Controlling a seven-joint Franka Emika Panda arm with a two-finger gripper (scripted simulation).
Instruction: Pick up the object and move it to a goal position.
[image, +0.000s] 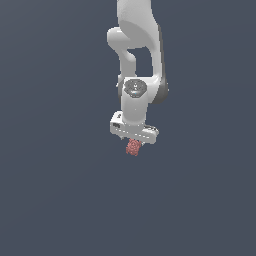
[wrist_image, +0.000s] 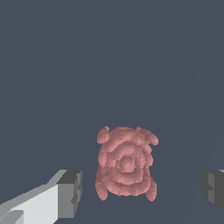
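Note:
The object (wrist_image: 126, 164) is a small reddish-pink, bumpy lump. In the wrist view it sits between the two grey fingertips (wrist_image: 70, 193) with a gap on each side. My gripper (wrist_image: 142, 190) is open around it and neither pad touches it. In the exterior view the object (image: 133, 148) pokes out just below the white gripper (image: 133, 143), which points straight down. The fingers are mostly hidden there behind the hand and the lump. No goal marker shows in either view.
A plain dark blue-grey surface fills both views. The white arm (image: 137, 55) rises from the gripper toward the top of the exterior view.

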